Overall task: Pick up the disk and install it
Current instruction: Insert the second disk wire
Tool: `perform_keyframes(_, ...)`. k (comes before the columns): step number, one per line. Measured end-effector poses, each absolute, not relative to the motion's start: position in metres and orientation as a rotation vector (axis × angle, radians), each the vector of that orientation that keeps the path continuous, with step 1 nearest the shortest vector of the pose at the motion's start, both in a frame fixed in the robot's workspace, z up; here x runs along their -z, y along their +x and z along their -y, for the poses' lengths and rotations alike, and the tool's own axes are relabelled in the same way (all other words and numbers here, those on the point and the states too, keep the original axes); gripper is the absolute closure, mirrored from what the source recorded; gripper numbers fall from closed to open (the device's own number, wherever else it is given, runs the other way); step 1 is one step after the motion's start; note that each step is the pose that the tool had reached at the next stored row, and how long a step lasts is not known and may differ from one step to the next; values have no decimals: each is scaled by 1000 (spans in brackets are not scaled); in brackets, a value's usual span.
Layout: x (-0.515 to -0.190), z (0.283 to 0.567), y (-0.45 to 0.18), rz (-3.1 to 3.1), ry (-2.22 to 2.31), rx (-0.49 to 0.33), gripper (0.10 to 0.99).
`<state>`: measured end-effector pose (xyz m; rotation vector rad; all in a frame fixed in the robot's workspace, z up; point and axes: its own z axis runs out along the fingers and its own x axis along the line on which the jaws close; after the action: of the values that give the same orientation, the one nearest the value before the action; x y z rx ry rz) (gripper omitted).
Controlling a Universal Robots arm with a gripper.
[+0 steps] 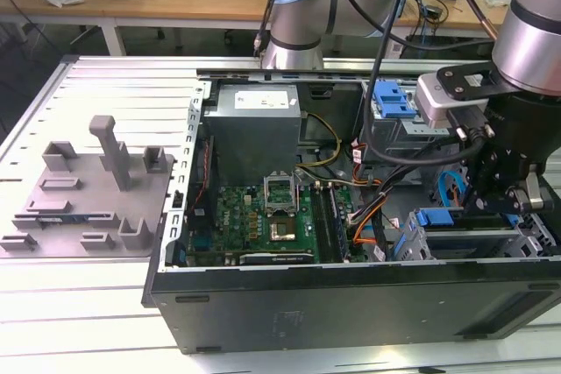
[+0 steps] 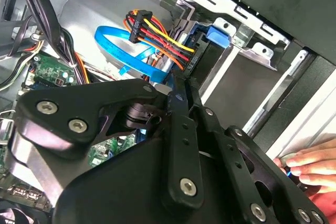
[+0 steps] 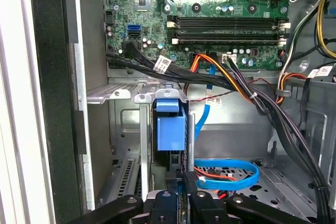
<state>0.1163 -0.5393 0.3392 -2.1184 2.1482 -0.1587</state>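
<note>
The black metal gripper (image 3: 184, 190) is pinched tight on the thin edge of the disk with the blue plastic carrier (image 3: 171, 129). The disk stands upright in the grey metal drive bay (image 3: 126, 124) inside the open black computer case (image 1: 351, 304), beside the green circuit board (image 1: 263, 221).

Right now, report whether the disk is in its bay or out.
In. The disk stands on edge inside the metal bay, with the gripper at its near edge.
</note>
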Motion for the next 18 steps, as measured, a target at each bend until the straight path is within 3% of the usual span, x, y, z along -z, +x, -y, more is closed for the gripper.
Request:
perform_keyframes(5,-338,539,116,-2148,-2118,158,925)
perform_keyframes(6,-338,539,116,-2148,-2118,158,847)
perform_keyframes(8,-340,539,116,-2148,-2118,159,847)
perform_keyframes(15,-381,530,116,-2152,-2124,171,847)
perform_keyframes(16,-387,528,116,-2152,-2125,174,859)
perform_keyframes(18,-398,524,116,-2154,-2127,180,980)
